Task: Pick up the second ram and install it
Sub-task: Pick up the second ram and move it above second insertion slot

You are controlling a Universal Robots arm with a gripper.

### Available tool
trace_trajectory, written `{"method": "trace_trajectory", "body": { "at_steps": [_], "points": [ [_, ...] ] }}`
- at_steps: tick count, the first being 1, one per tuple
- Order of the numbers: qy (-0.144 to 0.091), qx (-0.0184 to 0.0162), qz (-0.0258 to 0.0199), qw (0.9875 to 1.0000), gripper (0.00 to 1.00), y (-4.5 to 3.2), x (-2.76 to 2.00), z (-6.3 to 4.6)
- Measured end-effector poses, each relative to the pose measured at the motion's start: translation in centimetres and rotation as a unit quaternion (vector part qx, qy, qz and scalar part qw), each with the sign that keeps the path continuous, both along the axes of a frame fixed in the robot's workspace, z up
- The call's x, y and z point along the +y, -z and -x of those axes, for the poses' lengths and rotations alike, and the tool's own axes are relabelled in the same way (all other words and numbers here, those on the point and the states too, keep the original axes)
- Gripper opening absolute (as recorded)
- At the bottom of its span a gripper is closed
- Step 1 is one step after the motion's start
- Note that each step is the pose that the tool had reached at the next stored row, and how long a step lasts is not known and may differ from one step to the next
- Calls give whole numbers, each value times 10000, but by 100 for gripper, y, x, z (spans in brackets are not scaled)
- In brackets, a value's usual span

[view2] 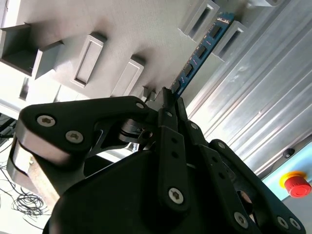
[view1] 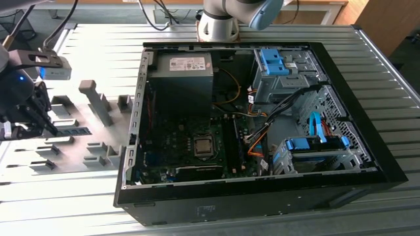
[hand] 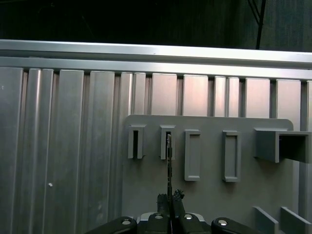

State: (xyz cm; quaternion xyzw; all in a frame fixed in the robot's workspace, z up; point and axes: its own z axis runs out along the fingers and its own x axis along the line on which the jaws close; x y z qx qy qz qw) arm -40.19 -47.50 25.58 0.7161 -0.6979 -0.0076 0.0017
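— Gripper (view2: 165, 95) pose?
— Low at the exterior view's left edge, clenched on one end of the second ram (view2: 197, 53).
— And beyond?
— Reaching edge-on to the grey holder blocks (hand: 230, 156); then ribbed metal table (hand: 73, 146), with open computer case (view1: 387, 167) well apart toward the exterior view's right.

Worktop (view1: 394, 69) carries the open computer case (view1: 262, 209), which lies on its side toward the edge at the exterior view's right. Arm base (view1: 220, 24) stands at the far edge, behind the case. Holder plate (view1: 78, 118) lies flat beside the case, toward the edge at the exterior view's left.

Pincer (view1: 45, 127) is over the plate and clamps one end of the second ram (view2: 202, 48). The free end is near two holder blocks (view2: 199, 19).

Inside the case:
- Power supply (view1: 180, 78) sits in the far corner on the plate side.
- Motherboard (view1: 184, 147) lies in front of it.
- Drive cages (view1: 315, 152) run along the opposite wall.
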Motion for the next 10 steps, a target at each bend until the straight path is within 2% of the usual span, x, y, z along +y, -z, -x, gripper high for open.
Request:
{"method": "trace_trajectory", "body": {
  "at_steps": [10],
  "points": [
    [0, 0, 0, 10000, 14, -28, 0, 0]
  ]
}}
